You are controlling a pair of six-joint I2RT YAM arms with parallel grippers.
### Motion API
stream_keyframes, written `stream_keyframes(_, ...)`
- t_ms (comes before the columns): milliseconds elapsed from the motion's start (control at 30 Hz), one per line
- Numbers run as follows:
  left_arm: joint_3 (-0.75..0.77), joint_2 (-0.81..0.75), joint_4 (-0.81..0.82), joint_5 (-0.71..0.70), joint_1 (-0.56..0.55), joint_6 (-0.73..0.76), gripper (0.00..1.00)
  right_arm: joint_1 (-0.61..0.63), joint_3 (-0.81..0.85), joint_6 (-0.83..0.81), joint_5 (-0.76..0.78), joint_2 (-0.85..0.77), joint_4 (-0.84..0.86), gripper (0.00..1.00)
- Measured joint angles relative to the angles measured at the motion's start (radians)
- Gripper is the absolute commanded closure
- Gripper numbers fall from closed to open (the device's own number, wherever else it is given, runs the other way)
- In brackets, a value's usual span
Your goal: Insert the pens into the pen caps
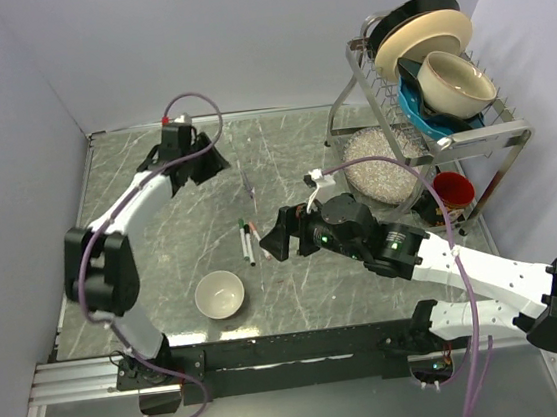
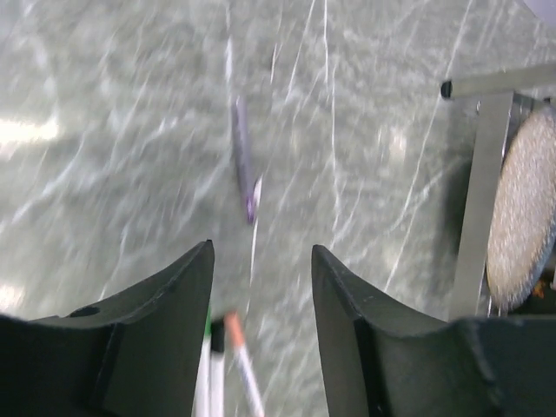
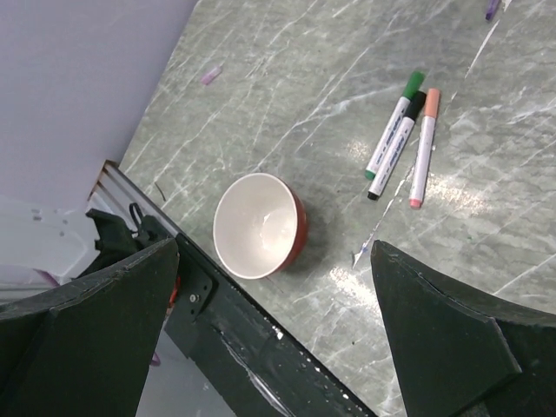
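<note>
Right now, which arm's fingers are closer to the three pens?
Right. The right fingers sit just beside the pens; the left fingers are much farther away, up at the far side.

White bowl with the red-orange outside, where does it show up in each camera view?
Top external: the white bowl with the red-orange outside sits lower left of centre, below the pens.
Left wrist: not in it.
Right wrist: left of centre, lower left of the pens.
Shared landmark: the three white marker pens lying side by side, seen in all three views.
</note>
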Motion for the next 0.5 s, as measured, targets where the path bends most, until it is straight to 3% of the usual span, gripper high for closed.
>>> stream_keyframes(267, 0.237, 0.311, -0.015, -0.002, -0.013, 0.036, 0.5, 0.0, 0.0, -0.008, -0.017, 0.0, 0.001, 0.01)
stream_keyframes(500, 0.367, 0.459, -0.053, -0.048, -0.051, 0.077, 0.51, 0.0, 0.0, -0.027, -0.017, 0.019, 0.0, 0.02)
